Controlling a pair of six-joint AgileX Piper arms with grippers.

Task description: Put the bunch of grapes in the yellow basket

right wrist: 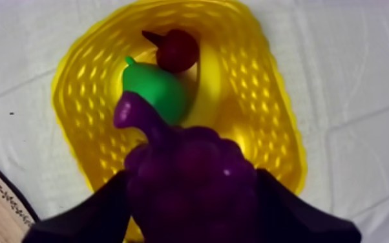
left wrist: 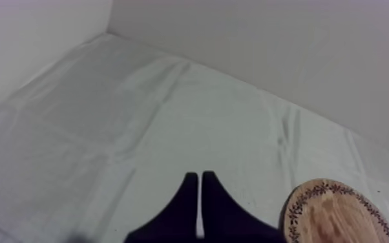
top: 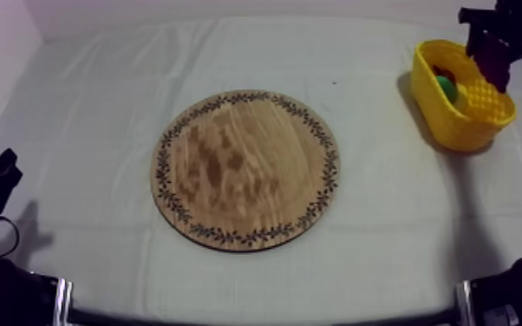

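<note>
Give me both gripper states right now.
Left gripper: shut, empty.
Right gripper: shut on the bunch of grapes, over the yellow basket.

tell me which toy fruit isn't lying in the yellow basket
The purple bunch of grapes, held in the right gripper over the yellow basket; the green pear and the small red fruit lie inside it.

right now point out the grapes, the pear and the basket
grapes (right wrist: pixel 190 174), right wrist view, middle of the bunch
pear (right wrist: pixel 155 87), right wrist view, green body
basket (right wrist: pixel 81 97), right wrist view, its yellow wall
</note>
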